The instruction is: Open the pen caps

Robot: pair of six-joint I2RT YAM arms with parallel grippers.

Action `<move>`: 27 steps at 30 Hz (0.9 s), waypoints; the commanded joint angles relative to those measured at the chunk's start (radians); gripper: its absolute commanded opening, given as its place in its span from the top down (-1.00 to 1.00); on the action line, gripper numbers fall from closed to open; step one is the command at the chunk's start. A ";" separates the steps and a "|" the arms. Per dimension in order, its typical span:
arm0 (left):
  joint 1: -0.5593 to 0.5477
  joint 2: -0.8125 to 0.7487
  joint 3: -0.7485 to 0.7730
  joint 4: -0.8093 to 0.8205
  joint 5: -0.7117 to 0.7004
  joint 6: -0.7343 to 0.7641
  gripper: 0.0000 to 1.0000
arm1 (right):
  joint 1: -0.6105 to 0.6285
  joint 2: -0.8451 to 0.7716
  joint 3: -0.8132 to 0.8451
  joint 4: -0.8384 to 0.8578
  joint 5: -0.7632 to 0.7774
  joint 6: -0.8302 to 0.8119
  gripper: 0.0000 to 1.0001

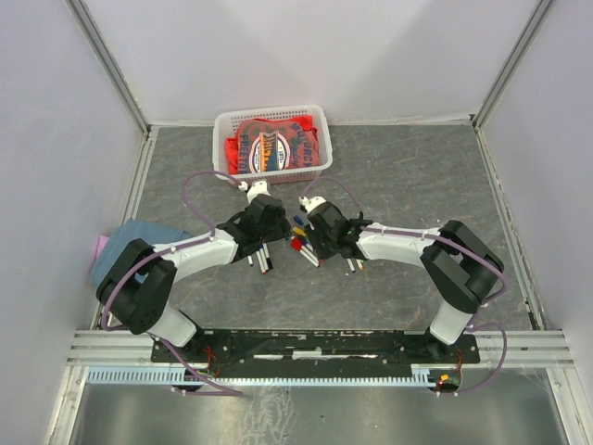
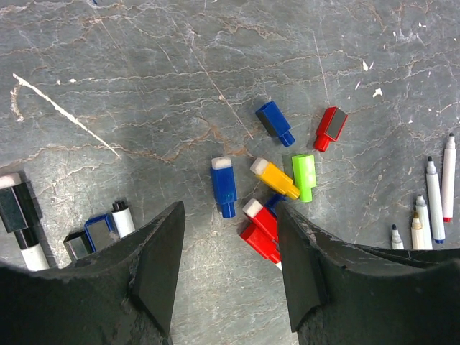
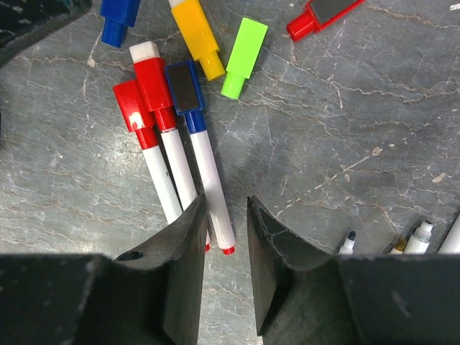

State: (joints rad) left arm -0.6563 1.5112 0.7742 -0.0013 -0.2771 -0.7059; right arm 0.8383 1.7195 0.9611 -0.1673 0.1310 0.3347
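Loose pen caps lie in a cluster ahead of my left gripper (image 2: 230,269): a blue one (image 2: 224,185), a yellow one (image 2: 274,178), a green one (image 2: 304,177), another blue (image 2: 275,122) and a red one (image 2: 330,128). That gripper is open and empty, with two red-capped pens (image 2: 260,231) just by its right finger. My right gripper (image 3: 226,248) is open by a narrow gap. The tail of a blue-capped pen (image 3: 205,158) lies on the table in that gap. Beside it lie two pens with red caps (image 3: 153,79). From above, both grippers (image 1: 269,236) (image 1: 324,243) flank the caps (image 1: 298,236).
Uncapped white pens (image 2: 435,198) lie right of the cluster, and more (image 3: 420,237) show by my right gripper. A black-capped pen (image 2: 18,215) and a blue cap (image 2: 93,233) lie at the left. A white basket (image 1: 222,139) stands at the back, a blue cloth (image 1: 139,236) on the left.
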 commanded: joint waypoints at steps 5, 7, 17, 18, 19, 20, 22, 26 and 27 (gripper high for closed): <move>0.004 -0.047 -0.004 0.044 0.006 -0.010 -0.24 | 0.008 0.028 0.026 0.034 -0.007 -0.005 0.30; 0.004 -0.049 -0.003 0.043 0.008 -0.010 -0.25 | 0.008 0.031 0.020 0.033 -0.005 -0.006 0.31; 0.004 -0.062 -0.003 0.045 0.025 -0.022 -0.28 | 0.010 0.028 -0.031 0.014 0.003 0.010 0.72; 0.004 -0.063 -0.005 0.048 0.028 -0.025 -0.29 | 0.010 0.028 -0.037 0.012 0.008 0.014 0.77; 0.004 -0.063 -0.008 0.050 0.030 -0.028 -0.30 | 0.010 0.026 -0.039 0.014 0.013 0.018 0.81; 0.004 -0.063 -0.009 0.052 0.033 -0.030 -0.31 | 0.010 0.024 -0.040 0.015 0.015 0.021 0.84; 0.005 -0.063 -0.010 0.052 0.043 -0.037 -0.32 | 0.010 0.016 -0.040 0.018 0.022 0.029 0.90; 0.010 -0.076 -0.013 0.055 0.065 -0.051 -0.33 | 0.009 -0.011 -0.041 0.032 0.022 0.047 0.98; 0.013 -0.081 -0.015 0.056 0.071 -0.054 -0.34 | 0.009 -0.019 -0.041 0.035 0.019 0.050 0.98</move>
State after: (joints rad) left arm -0.6556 1.4761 0.7635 0.0078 -0.2298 -0.7185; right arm 0.8429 1.7355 0.9390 -0.1238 0.1398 0.3584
